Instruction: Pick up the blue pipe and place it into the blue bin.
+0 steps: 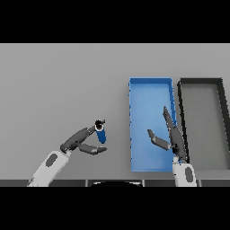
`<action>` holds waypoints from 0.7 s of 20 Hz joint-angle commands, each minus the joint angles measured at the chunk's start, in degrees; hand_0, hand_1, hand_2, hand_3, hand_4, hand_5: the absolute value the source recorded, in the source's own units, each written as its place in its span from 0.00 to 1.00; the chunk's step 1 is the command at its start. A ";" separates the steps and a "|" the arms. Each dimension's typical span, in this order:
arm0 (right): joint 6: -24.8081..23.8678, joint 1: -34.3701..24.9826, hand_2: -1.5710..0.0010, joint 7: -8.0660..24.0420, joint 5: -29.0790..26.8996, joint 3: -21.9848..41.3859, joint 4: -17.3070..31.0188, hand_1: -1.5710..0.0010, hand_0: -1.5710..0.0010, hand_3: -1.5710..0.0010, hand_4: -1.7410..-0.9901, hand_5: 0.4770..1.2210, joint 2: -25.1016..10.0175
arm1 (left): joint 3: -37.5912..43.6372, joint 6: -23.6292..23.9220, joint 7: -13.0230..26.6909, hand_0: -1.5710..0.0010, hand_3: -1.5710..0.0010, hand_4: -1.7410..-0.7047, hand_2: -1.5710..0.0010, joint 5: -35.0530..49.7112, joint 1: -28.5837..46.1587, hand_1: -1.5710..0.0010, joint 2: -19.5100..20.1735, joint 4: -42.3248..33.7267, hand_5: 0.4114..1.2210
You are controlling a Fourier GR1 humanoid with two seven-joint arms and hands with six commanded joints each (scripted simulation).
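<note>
On the grey desk (67, 81) a dark bin (221, 126) lies just beside the blue bin (150, 87), on its right. Over the blue bin's right wall hangs the right hand (173, 139), fingers straight and spread. Left of that bin, the left hand (83, 143) pinches the blue pipe (101, 133) at its fingertips.

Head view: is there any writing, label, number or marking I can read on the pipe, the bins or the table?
None. The blue pipe, blue bin, dark grey bin and table show plain surfaces, with no words, numbers or signs.
</note>
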 commanded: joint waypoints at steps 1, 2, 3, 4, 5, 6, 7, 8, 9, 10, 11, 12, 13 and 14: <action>0.17 0.29 1.00 -0.20 -0.04 -0.04 0.08 1.00 1.00 1.00 0.62 0.17 -0.13 | -0.53 0.49 -0.63 1.00 1.00 0.61 1.00 -1.37 -0.86 1.00 -1.19 1.67 0.04; -0.21 -0.25 1.00 0.37 0.35 -0.03 0.36 1.00 1.00 1.00 0.63 0.16 -0.02 | -0.94 1.11 -1.28 1.00 1.00 0.62 1.00 -2.71 -1.54 1.00 -2.01 2.89 0.04; -0.11 -0.01 1.00 0.17 0.36 0.08 0.08 1.00 1.00 1.00 0.63 0.16 -0.06 | -1.19 1.47 -2.95 1.00 1.00 0.64 1.00 -3.86 -2.17 1.00 -2.64 4.28 0.04; -0.13 0.28 1.00 -0.33 0.13 -0.33 0.08 1.00 1.00 1.00 0.63 0.16 -0.32 | -0.88 1.54 -3.87 1.00 1.00 0.64 1.00 -4.01 -3.06 1.00 -3.27 5.68 0.04; -0.02 0.43 1.00 -0.20 0.26 0.19 0.21 1.00 1.00 1.00 0.64 0.16 0.18 | -0.71 0.73 -4.81 1.00 1.00 0.64 1.00 -3.05 -3.59 1.00 -4.31 6.83 0.06; 0.00 0.58 1.00 -0.54 0.09 -0.03 0.21 1.00 1.00 1.00 0.64 0.16 0.11 | -0.79 0.23 -5.26 1.00 1.00 0.63 1.00 -2.39 -3.67 1.00 -5.12 7.17 0.08; -0.04 0.29 1.00 -0.18 -0.14 -0.29 0.03 1.00 1.00 1.00 0.63 0.17 -0.04 | -0.65 0.23 -5.56 1.00 0.99 0.61 0.99 -1.77 -4.12 1.00 -6.35 7.74 0.12; 0.17 0.53 1.00 -0.36 -0.19 -0.37 0.32 1.00 1.00 1.00 0.63 0.17 -0.23 | -0.43 0.79 -5.16 1.00 0.94 0.58 0.93 -1.08 -4.67 0.98 -7.92 7.90 0.17; -0.15 0.67 1.00 -0.55 0.19 -0.24 0.33 1.00 1.00 1.00 0.64 0.17 -0.02 | 0.27 1.12 -4.97 0.99 0.84 0.51 0.81 -0.26 -5.12 0.90 -9.21 9.49 0.24; -0.05 0.53 1.00 -0.56 -0.03 -0.63 0.85 1.00 1.00 1.00 0.64 0.17 -0.29 | 0.95 0.79 -5.36 0.88 0.67 0.47 0.69 1.29 -4.67 0.78 -9.86 9.67 0.39; -0.37 -0.17 1.00 -0.15 0.66 -0.19 1.23 1.00 1.00 1.00 0.64 0.17 0.02 | 1.11 1.27 -5.79 0.72 0.54 0.38 0.55 1.66 -4.07 0.62 -10.50 9.80 0.51; -0.22 0.08 1.00 -1.08 0.26 -0.61 1.04 1.00 1.00 1.00 0.64 0.17 -0.33 | 1.21 2.07 -6.06 0.57 0.44 0.31 0.44 1.30 -3.95 0.50 -10.98 10.37 0.61; -0.08 0.44 1.00 -1.60 0.21 -0.17 0.61 1.00 1.00 1.00 0.64 0.18 0.07 | 1.33 2.50 -5.91 0.46 0.36 0.25 0.36 1.08 -4.17 0.40 -11.43 10.30 0.69; -0.06 -0.05 1.00 -0.97 0.02 -0.52 0.35 1.00 1.00 1.00 0.64 0.18 -0.35 | 1.44 2.45 -6.57 0.37 0.30 0.20 0.28 1.22 -3.70 0.32 -11.76 10.10 0.75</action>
